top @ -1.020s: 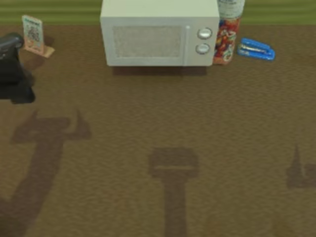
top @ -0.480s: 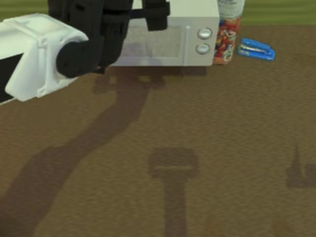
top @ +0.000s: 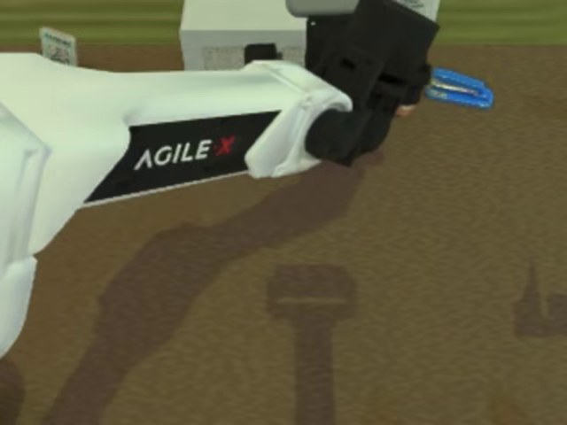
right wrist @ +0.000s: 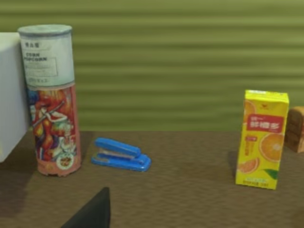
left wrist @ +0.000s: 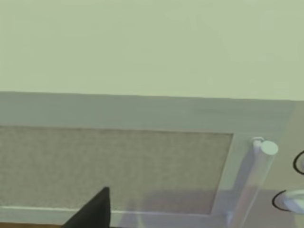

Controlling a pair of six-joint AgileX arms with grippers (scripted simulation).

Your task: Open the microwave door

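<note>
The cream-white microwave (top: 235,22) stands at the back of the table, mostly covered in the top view by my left arm. In the left wrist view its door (left wrist: 114,161) fills the picture close up, lying flush and closed. It has a grey mesh window, an upright bar handle (left wrist: 254,180) and a knob (left wrist: 292,199) beyond the handle. My left gripper (top: 372,62) hovers in front of the door near the handle side. Only one dark finger (left wrist: 95,213) shows, off to the side, touching nothing. My right gripper (right wrist: 135,218) is parked outside the top view, holding nothing.
A tall popcorn can (right wrist: 50,99) stands right beside the microwave, with a blue stapler (top: 459,87) to its right. A yellow orange-juice carton (right wrist: 262,140) and a brown item (right wrist: 297,128) stand farther right. A small card stand (top: 55,44) sits at back left.
My left arm swung from the table's left edge across to the microwave's front and now covers most of it in the top view. The microwave has not moved.
</note>
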